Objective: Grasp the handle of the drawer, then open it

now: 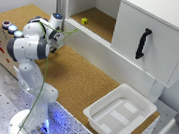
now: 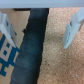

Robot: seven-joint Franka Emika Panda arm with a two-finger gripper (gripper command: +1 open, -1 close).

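Observation:
The drawer [image 1: 158, 52] is a large white cabinet unit at the exterior view's right, its flat front panel shut. The slim black curved handle [image 1: 143, 43] stands upright on that panel. My gripper [image 1: 56, 41] hangs over the cork table at the exterior view's left, far from the handle. In the wrist view the gripper [image 2: 39, 40] is open, with its pale fingers [image 2: 72, 30] wide apart and nothing held. A dark rounded shape [image 2: 30, 55] lies below, between the fingers; I cannot tell what it is. The handle and drawer are out of the wrist view.
A shallow white plastic bin [image 1: 118, 112] sits on the cork table [image 1: 78, 78] near its front edge. A small yellow block [image 1: 84, 21] lies in the open shelf bay. A cardboard box [image 1: 3, 42] with round caps stands behind the arm. A green cable hangs along the arm.

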